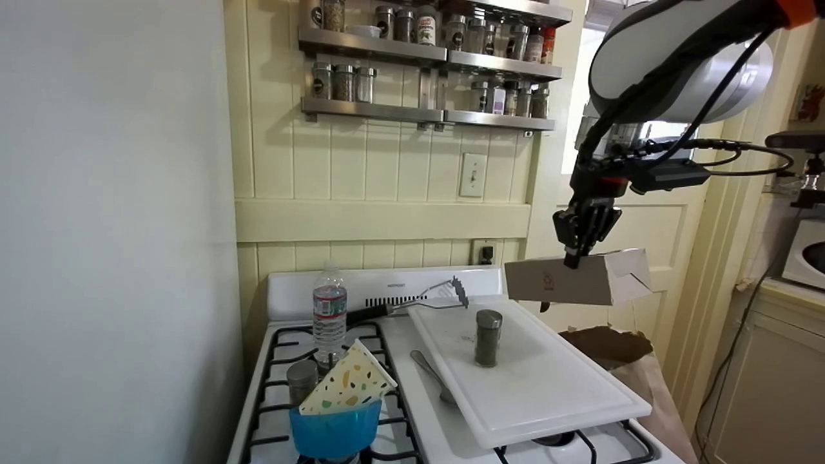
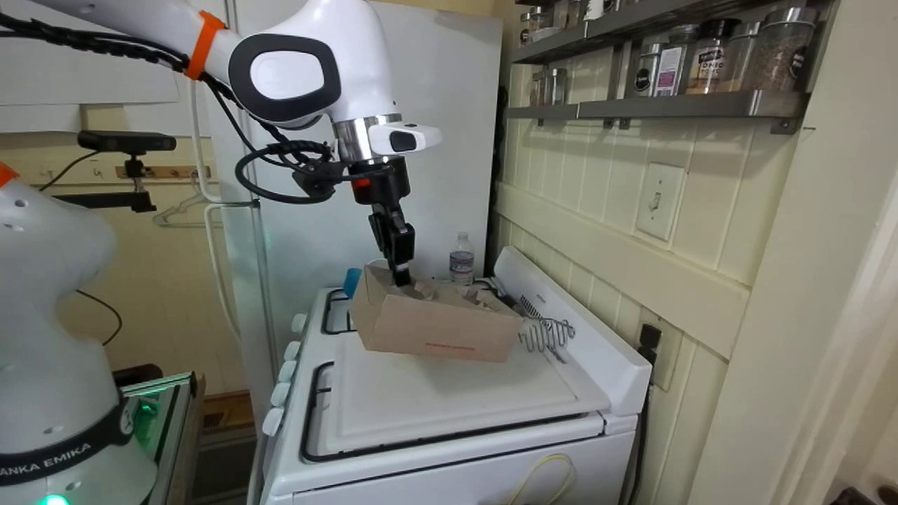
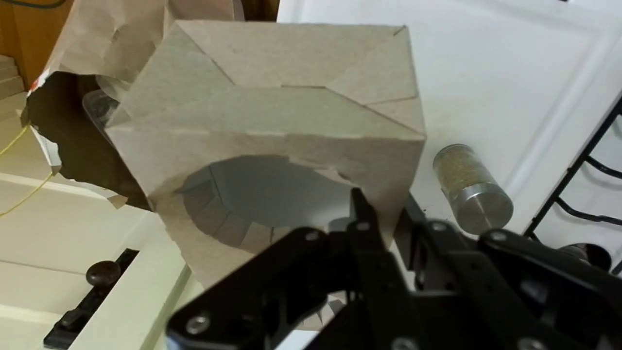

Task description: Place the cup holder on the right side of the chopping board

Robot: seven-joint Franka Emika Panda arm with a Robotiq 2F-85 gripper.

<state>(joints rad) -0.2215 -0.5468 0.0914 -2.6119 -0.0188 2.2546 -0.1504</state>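
1. One gripper (image 3: 386, 209), its two fingers (image 3: 364, 216) clenched on a cardboard wall of the cup holder (image 3: 272, 116).
2. One cup holder: dull grey-brown, boxy, with creased folds at the end, small reddish print on its sides and, in the wrist view, a round hole with a ragged rim. It hangs tilted in the air, at one o'clock from the middle of the chopping board (image 1: 548, 393) in an exterior view.
3. One chopping board, white and round-cornered, on one stove (image 1: 425, 422). One lidded jar (image 1: 488, 338) stands upright on it, towards ten o'clock.
4. One paper bag (image 1: 660, 399), torn at the mouth, at three o'clock.
5. One metal spoon (image 1: 433, 374) just beside the board at nine o'clock; one wire-headed utensil (image 1: 387, 310) with a black handle at ten.
6. At nine o'clock, one upright bottle (image 1: 330, 322) and one small jar (image 1: 301, 383); at eight, one speckled cup (image 1: 351, 383), tipped, and one blue container (image 1: 335, 430). Whether the cup sits inside it, I cannot tell.
7. On the wall, near twelve, one light switch (image 1: 472, 175); above, the lowest shelf tier (image 1: 361, 109) bears eight spice jars (image 1: 343, 84).
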